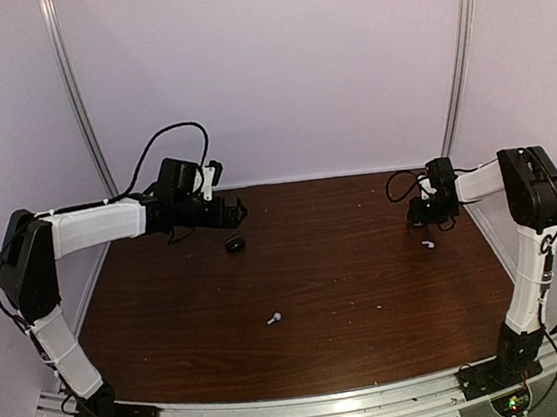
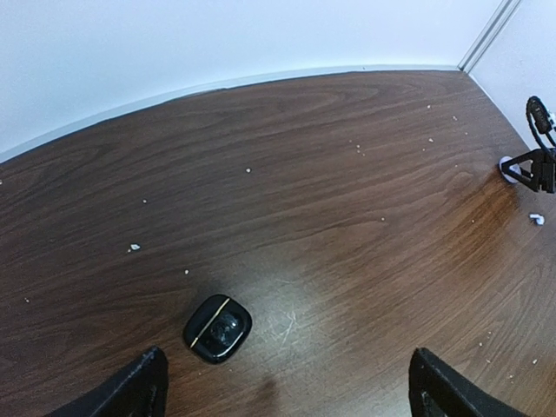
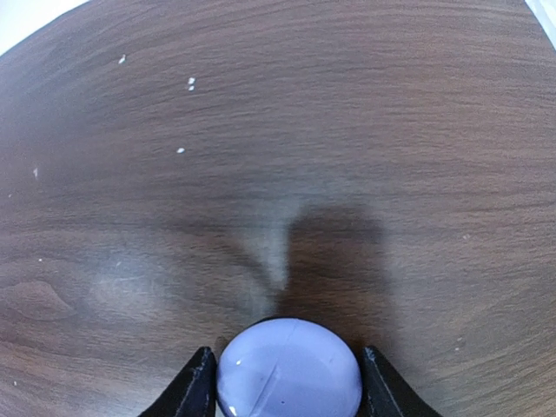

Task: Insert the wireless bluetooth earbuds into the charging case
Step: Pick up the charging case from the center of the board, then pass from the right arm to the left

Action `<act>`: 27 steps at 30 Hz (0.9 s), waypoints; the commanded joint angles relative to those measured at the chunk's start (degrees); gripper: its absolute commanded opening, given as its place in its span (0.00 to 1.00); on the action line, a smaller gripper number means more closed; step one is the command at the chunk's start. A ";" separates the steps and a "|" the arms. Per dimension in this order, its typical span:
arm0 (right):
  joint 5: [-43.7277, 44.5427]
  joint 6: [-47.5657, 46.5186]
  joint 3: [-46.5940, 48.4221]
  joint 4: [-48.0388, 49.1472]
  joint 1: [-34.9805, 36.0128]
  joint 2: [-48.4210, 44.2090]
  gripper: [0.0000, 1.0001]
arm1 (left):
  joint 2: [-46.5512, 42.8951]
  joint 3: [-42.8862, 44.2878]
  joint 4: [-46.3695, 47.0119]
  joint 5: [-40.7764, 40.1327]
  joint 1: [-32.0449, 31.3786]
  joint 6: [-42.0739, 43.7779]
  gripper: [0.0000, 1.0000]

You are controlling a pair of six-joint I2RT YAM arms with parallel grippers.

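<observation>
Item 1: left gripper (image 2: 287, 373), fingers spread wide and holding nothing, poised just short of the black charging case (image 2: 217, 328).
Item 2: right gripper (image 3: 288, 387), fingers flanking the round pale lavender charging case (image 3: 287, 352) on the table (image 3: 261, 130). They pinch it.
Item 3: far white earbud (image 1: 428, 245), loose, just beside the right gripper.
Item 4: middle white earbud (image 1: 274, 319), loose, well apart from both cases.
Black earbuds: we see none.
Progress, as we judge it: barely begun. Neither white bud is seated, and both remain to be lifted and inserted.
</observation>
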 commanded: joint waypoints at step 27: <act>-11.19 34.55 -17.06 28.66 29.80 -30.40 0.36 | -8.68 -21.24 46.17 -1.26 -17.73 -2.94 0.97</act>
